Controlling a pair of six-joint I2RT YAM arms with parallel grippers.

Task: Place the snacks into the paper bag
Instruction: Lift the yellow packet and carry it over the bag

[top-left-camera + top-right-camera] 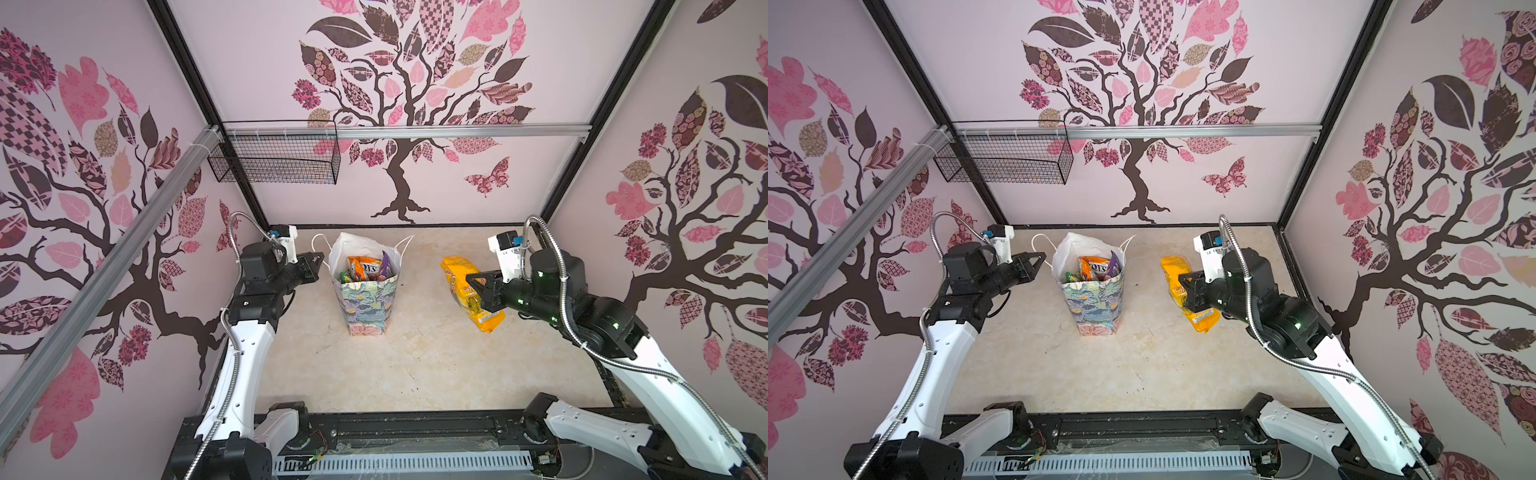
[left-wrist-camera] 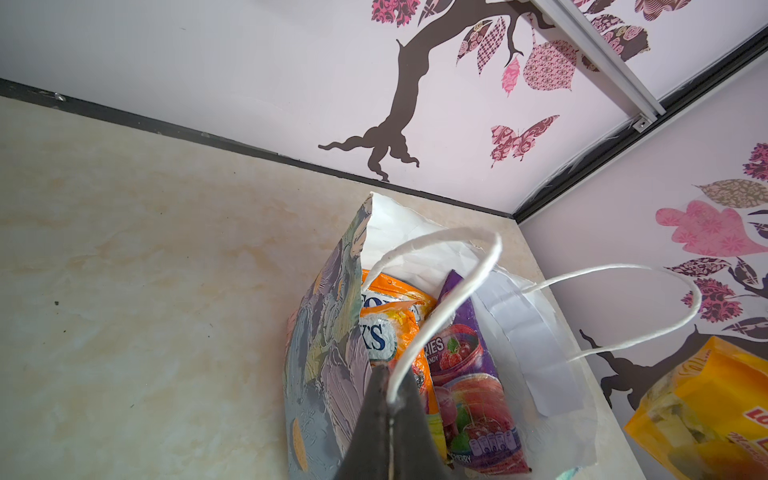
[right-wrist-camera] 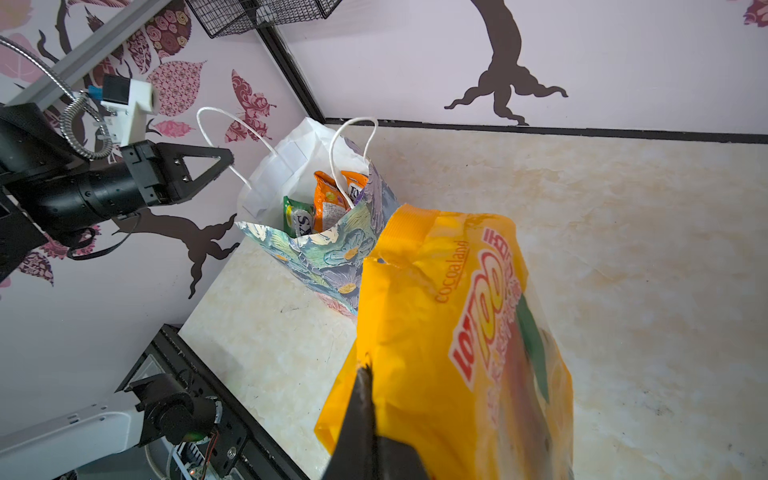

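Pale marbled tabletop [image 1: 415, 374] fills the lower middle of both top views, and walls with printed trees close it in. At the centre stands the tall paper bag with the blue-green floral print [image 1: 365, 307], its mouth open. An orange packet [image 2: 399, 328], a purple packet [image 2: 461, 361] and a green packet [image 3: 297, 216] stand inside it.

The left gripper [image 1: 318, 258], at the left of the bag's mouth, has its fingers pressed together on one white cord handle [image 2: 497, 247]; the left wrist view shows the cord coming out between the tips. The right gripper [image 1: 471, 278], right of centre, pinches the edge of a large yellow glossy packet [image 1: 455, 268], well apart from the bag.

I judge the step in hand is loading this packet, the only one I see outside the bag. The next move calls for carrying it leftward above the rim and the handles, narrow end down, then letting go.

How many packets lie deeper in the bag is hidden. Whether the packet's lower end touches the table I cannot tell. In the top views the pinch on the cord is too small to see.
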